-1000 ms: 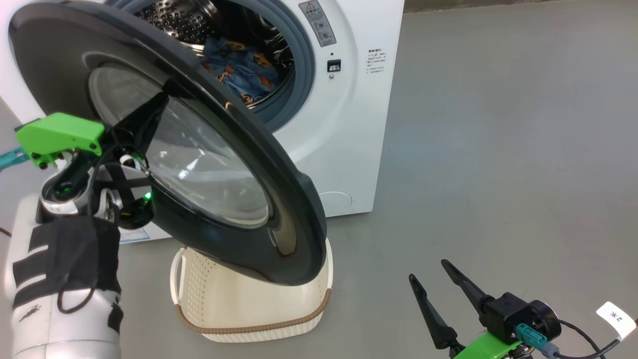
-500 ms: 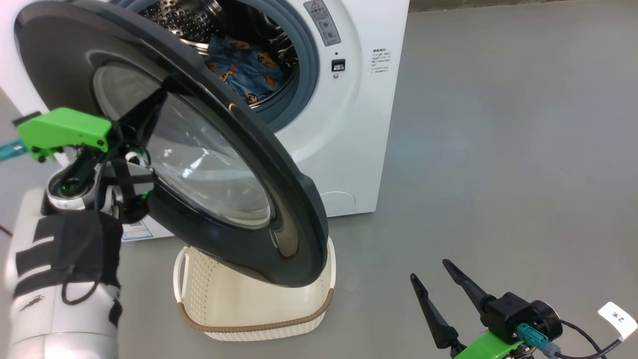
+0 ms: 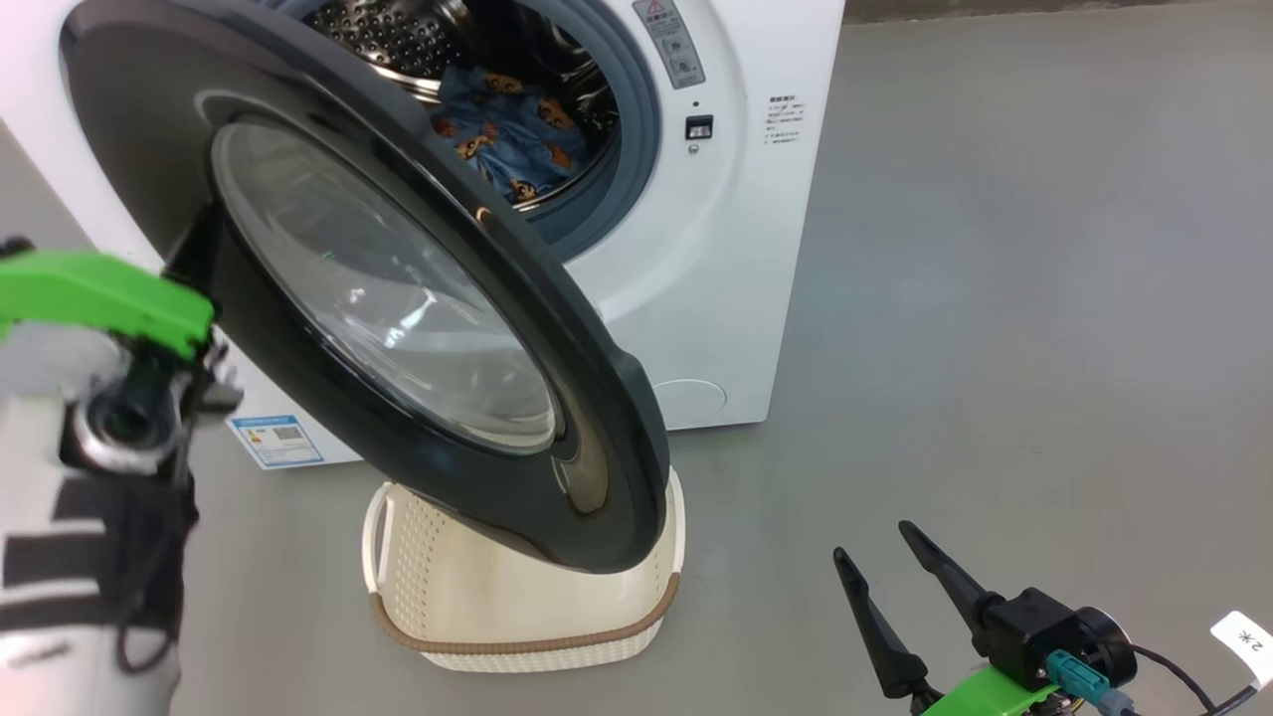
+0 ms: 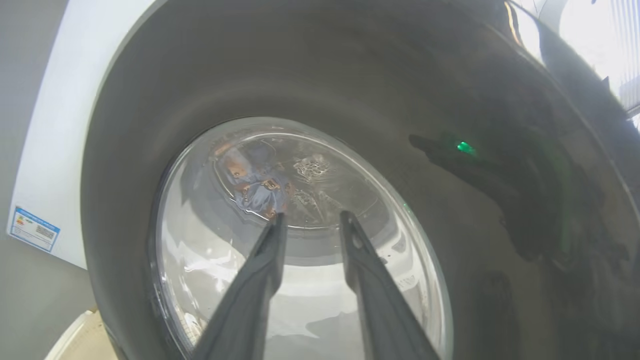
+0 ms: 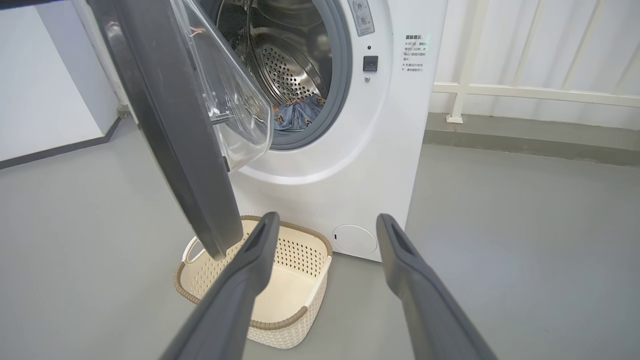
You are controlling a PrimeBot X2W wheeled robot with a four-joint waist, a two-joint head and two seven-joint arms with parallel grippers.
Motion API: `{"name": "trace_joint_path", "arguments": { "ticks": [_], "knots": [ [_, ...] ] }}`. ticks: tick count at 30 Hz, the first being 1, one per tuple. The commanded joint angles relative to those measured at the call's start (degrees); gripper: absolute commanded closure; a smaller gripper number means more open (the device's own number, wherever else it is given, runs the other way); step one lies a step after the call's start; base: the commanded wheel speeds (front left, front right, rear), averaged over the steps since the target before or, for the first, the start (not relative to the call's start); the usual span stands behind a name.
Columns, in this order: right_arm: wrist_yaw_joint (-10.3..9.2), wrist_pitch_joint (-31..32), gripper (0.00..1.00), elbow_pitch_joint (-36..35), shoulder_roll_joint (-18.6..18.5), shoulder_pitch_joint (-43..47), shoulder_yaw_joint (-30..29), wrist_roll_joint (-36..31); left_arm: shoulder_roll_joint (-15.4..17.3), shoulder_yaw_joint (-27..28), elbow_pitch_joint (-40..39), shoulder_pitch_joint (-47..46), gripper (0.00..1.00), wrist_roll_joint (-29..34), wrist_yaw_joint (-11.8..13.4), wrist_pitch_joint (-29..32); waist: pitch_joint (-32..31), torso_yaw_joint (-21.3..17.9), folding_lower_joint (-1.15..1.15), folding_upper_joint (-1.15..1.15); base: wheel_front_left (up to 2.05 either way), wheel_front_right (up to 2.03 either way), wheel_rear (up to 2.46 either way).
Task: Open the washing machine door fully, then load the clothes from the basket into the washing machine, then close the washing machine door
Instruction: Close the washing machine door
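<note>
The washing machine (image 3: 726,249) stands with its door (image 3: 597,398) swung partway out, hanging over the basket (image 3: 517,617). Blue patterned clothes (image 3: 507,139) lie in the steel drum, and the clothes (image 5: 297,112) also show in the right wrist view. The basket (image 5: 285,332) looks empty inside. My left gripper (image 4: 310,217) points at the outer face of the door (image 4: 350,75), its fingers apart with nothing between them; its green wrist mount (image 3: 99,298) sits by the door's left edge. My right gripper (image 3: 873,540) is open, low at the right, clear of everything, and the right gripper (image 5: 327,219) faces the machine (image 5: 380,150).
Grey floor (image 3: 995,298) stretches open to the right of the machine. A blue sticker (image 3: 273,441) and a round flap (image 3: 691,398) sit low on its front. A white railing (image 5: 525,92) runs behind on the right, and a white wall (image 5: 40,75) stands at the left.
My left gripper's fingers have parted and the arm has drawn back left off the door's glass. The head camera has shifted a little. The right gripper has kept still.
</note>
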Motion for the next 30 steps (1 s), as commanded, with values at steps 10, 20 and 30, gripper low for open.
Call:
{"name": "trace_joint_path", "arguments": {
  "ticks": [10, 20, 30],
  "knots": [
    [0.09, -0.69, 0.0, -1.88, -0.41, 0.05, 0.6, 0.42, 7.74, -5.49, -11.51, 11.59, 0.0, 14.96, 0.39, -13.46, -0.23, 0.54, 0.0, 0.0, 0.0, 0.0, 0.0],
    [0.09, -0.69, 0.0, -2.43, -0.72, 1.03, -0.53, 0.31, 10.28, -8.81, -18.68, 25.73, 0.0, 25.88, 5.14, -24.71, -0.01, 0.19, 0.0, 0.0, 0.0, 0.0, 0.0],
    [0.09, -0.69, 0.0, -2.68, -0.57, 1.57, -1.62, 0.02, 9.45, -4.01, -25.6, 36.57, 0.0, 36.08, 6.9, -26.37, 0.18, -0.52, 0.0, 0.0, 0.0, 0.0, 0.0]
  ]
}}
